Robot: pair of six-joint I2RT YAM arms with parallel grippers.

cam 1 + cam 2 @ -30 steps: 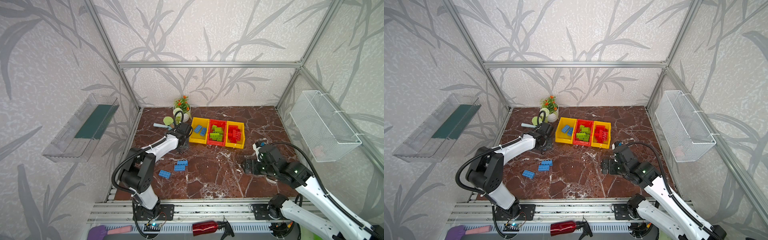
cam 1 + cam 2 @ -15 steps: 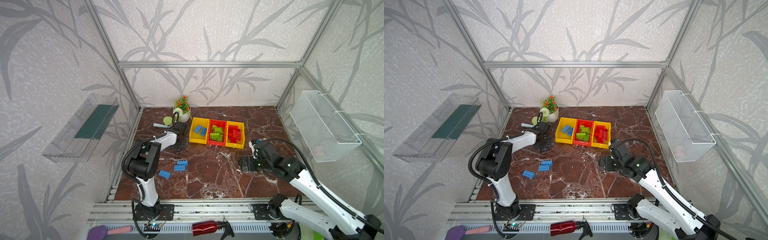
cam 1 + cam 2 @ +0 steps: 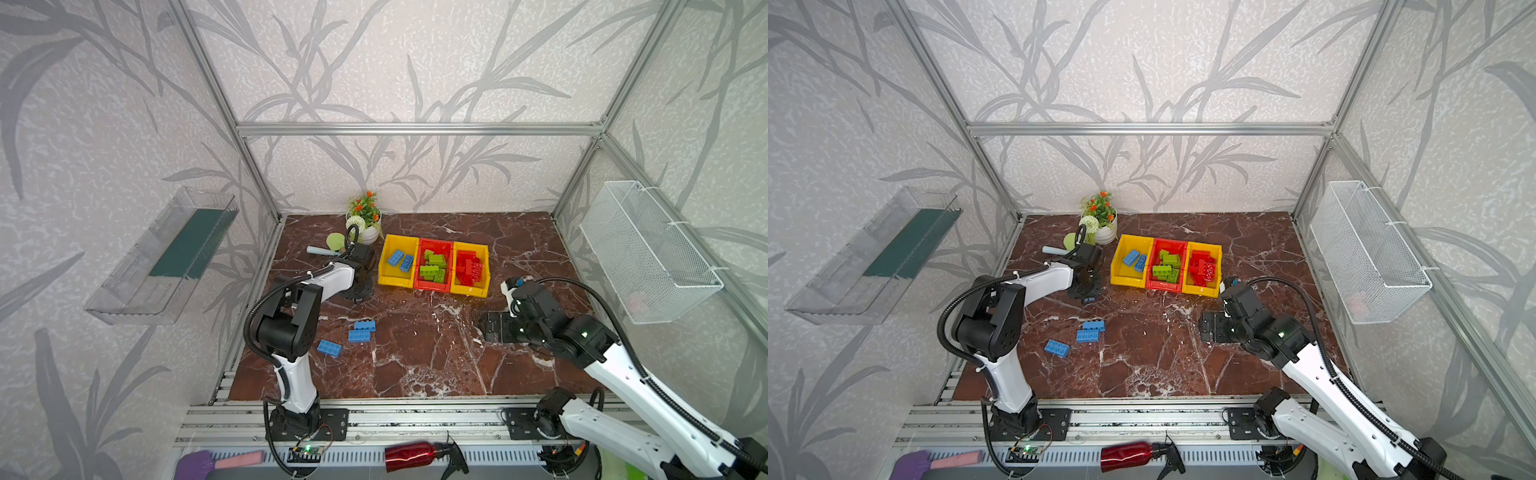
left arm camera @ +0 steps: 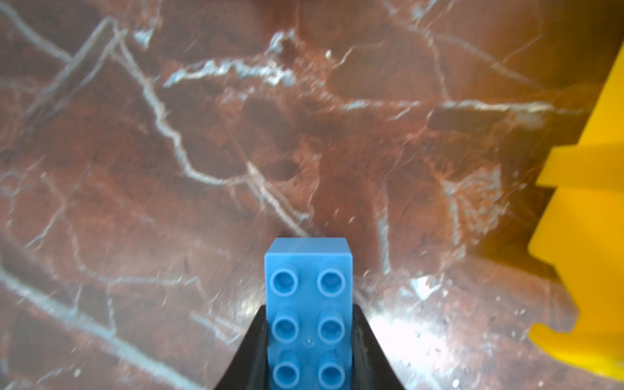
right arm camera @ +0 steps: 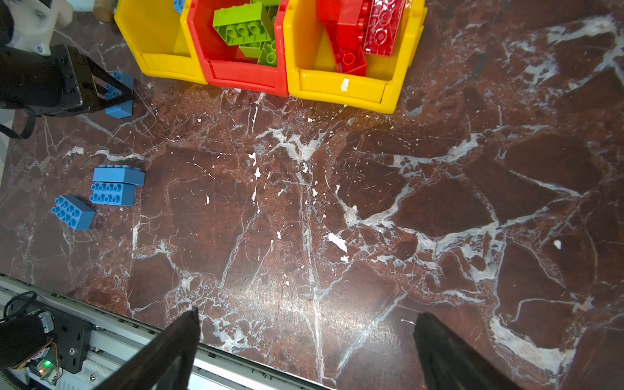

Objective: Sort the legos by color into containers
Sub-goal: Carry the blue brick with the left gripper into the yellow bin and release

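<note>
Blue lego gripped, bin next
The left tool is clamped on a blue lego low at the surface, just beside the yellow bin that holds the blues. Raise it above the bin's wall before letting go. The right tool stands apart and empty, well away from that bin.

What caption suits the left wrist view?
Left gripper shut on a blue lego brick beside the yellow bin, red marble tabletop behind.
</note>
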